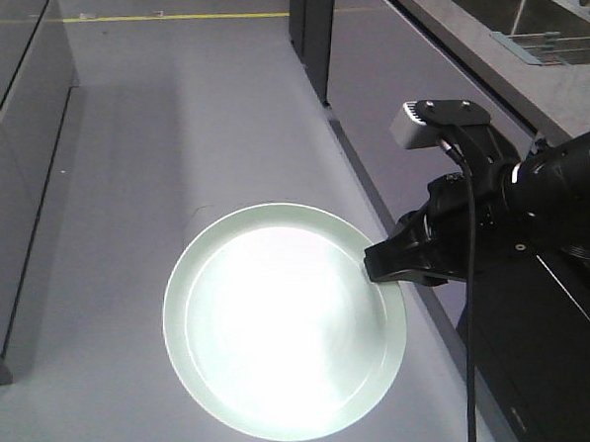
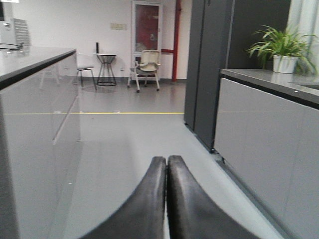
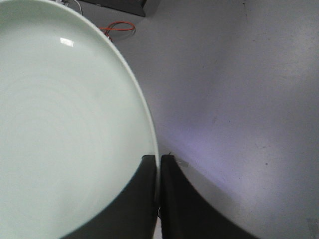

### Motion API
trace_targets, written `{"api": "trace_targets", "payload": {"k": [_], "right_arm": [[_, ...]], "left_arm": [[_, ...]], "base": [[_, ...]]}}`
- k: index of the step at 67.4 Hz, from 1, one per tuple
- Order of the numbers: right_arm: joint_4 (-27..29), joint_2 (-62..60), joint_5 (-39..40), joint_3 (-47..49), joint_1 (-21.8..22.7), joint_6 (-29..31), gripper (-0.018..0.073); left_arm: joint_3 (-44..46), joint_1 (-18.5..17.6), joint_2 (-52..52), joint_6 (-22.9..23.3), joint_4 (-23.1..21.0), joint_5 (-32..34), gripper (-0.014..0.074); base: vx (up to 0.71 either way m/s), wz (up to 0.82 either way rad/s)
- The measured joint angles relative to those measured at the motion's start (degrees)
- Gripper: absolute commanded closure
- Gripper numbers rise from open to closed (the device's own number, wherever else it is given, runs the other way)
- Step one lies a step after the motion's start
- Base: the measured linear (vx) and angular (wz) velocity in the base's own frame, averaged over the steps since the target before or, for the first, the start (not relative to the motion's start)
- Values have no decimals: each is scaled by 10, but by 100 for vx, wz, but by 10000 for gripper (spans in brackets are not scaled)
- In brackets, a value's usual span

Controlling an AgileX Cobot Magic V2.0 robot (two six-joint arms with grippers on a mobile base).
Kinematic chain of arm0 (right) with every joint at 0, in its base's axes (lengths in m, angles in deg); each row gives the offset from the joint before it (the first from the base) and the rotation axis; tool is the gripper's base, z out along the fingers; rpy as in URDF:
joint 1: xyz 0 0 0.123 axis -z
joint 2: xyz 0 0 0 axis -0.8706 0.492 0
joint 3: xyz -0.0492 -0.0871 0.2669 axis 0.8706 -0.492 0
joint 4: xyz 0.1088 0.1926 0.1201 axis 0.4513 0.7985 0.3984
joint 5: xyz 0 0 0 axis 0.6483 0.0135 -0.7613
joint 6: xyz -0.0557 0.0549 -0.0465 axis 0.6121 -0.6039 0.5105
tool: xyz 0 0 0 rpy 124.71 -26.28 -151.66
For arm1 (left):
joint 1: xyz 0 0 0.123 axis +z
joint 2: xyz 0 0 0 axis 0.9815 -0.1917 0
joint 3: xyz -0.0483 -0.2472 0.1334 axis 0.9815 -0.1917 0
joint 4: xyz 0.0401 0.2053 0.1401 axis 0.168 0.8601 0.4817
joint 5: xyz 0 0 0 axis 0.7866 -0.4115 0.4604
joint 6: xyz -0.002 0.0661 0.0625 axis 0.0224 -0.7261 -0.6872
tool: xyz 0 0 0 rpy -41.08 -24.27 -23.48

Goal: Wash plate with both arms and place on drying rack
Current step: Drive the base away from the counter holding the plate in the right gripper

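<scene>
At my right gripper (image 3: 158,167), the jaws pinched the rim of the plate (image 1: 270,329), which hung tilted above the grey floor (image 1: 161,135), leftward of that hand. My left gripper (image 2: 166,167) was closed, empty. Beyond, up-right on the counter (image 1: 453,36), I saw the drying rack (image 1: 542,44).

Black arm (image 1: 564,186); black cable (image 1: 468,369); grey camera box (image 1: 411,123)

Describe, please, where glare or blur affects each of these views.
Exterior front view: glare blows out the middle of the plate to white, only its rim keeps colour. Left wrist view: the shut left gripper is soft, the room behind clearer. Right wrist view: plate evenly lit, the right gripper on its rim dark and blurred.
</scene>
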Motion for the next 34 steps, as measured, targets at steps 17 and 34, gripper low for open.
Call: {"api": "trace_targets", "payload": {"k": [17,34], "right_arm": [[0,0,0,0,0,0,561],[0,0,0,0,0,0,561]], "left_arm": [[0,0,0,0,0,0,603],[0,0,0,0,0,0,603]], "base": [[-4,28],[-1,20]]}}
